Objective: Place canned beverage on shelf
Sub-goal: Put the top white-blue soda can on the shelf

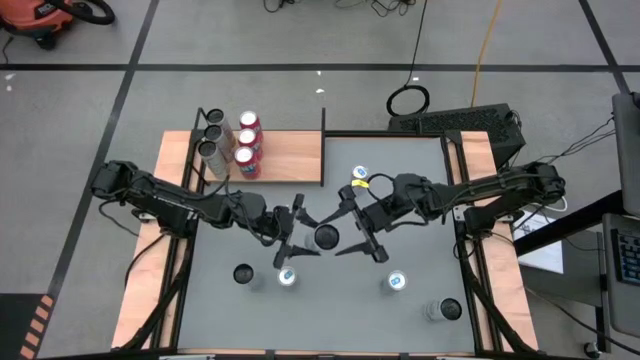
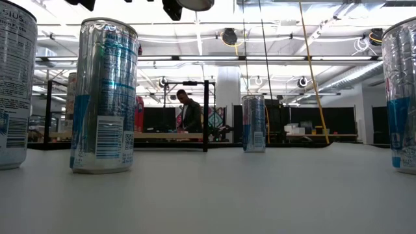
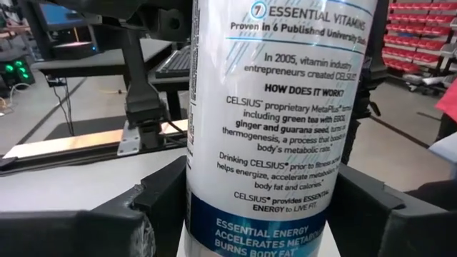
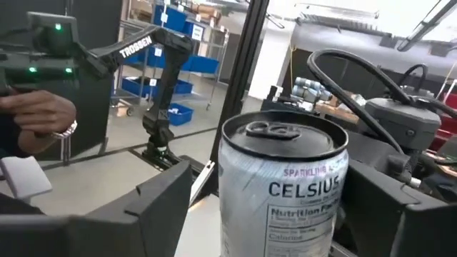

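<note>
The shelf point(image 1: 290, 155) stands at the far left of the table point(image 1: 420, 200), with a cluster of cans point(image 1: 232, 145) already on its left end and its right half bare.

The left tool point(image 1: 308, 236) reaches in over the middle of the table. In its wrist view, its fingers point(image 3: 136, 214) sit tight against both sides of the can point(image 1: 325, 238), so it appears to be clamped on the can's body. The can is upright and off the table. The low view shows only its underside at the top edge, well above the loose cans point(image 2: 104, 97) standing below.

From the other side, the right tool point(image 1: 347, 233) brackets the same can near its top. Its fingers point(image 4: 161, 200) are spread, with a clear gap to the can wall, so it grips nothing.

This looks like a mid-air hand-over, with the weight now on the left arm, the one nearer the shelf. The placing step has not begun.

Next, the right tool would close on the can, then open and back straight away without brushing the can. The left arm could then carry the can upright, back and to the left, and set it on the shelf's bare part, clear of the posts and the standing cluster.

Other loose cans point(image 1: 397, 282) wait toward the near right.
</note>
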Controlling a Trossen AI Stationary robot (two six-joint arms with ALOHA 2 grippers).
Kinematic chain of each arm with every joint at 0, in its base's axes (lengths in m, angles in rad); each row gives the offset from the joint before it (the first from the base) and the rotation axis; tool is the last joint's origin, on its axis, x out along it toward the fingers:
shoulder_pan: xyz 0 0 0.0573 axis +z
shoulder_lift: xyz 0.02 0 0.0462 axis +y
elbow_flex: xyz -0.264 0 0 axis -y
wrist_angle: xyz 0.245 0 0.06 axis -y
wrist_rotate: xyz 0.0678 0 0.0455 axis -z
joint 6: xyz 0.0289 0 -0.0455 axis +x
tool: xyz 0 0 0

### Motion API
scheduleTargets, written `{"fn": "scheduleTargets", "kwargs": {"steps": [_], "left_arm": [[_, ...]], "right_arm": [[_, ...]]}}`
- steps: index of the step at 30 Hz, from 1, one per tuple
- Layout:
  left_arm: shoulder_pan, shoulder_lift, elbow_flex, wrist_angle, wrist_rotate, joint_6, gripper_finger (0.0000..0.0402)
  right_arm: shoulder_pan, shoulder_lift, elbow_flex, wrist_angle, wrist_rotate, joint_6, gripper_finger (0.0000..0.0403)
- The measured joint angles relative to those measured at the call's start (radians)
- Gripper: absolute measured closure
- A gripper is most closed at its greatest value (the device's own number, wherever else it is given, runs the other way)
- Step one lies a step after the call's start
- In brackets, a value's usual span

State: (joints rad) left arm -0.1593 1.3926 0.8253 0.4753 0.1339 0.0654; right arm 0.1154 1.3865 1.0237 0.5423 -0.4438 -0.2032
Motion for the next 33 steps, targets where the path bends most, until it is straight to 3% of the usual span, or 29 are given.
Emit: {"fn": "scheduleTargets", "kwargs": {"steps": [13, 21, 33], "left_arm": [[0.015, 0.0, 0.0, -0.021, 0.017, -0.007, 0.0137], [0.013, 0.0, 0.0, -0.018, 0.017, -0.007, 0.0136], [-0.027, 0.0, 0.0, -0.009, -0.106, -0.024, 0.0136]], "right_arm": [[0.006, 0.055, 0.0, 0.075, 0.079, 0.004, 0.0167], [0.006, 0.055, 0.001, 0.068, 0.08, 0.007, 0.0218], [-0.002, 0.006, 0.001, -0.016, 0.118, -0.001, 0.0237]]}}
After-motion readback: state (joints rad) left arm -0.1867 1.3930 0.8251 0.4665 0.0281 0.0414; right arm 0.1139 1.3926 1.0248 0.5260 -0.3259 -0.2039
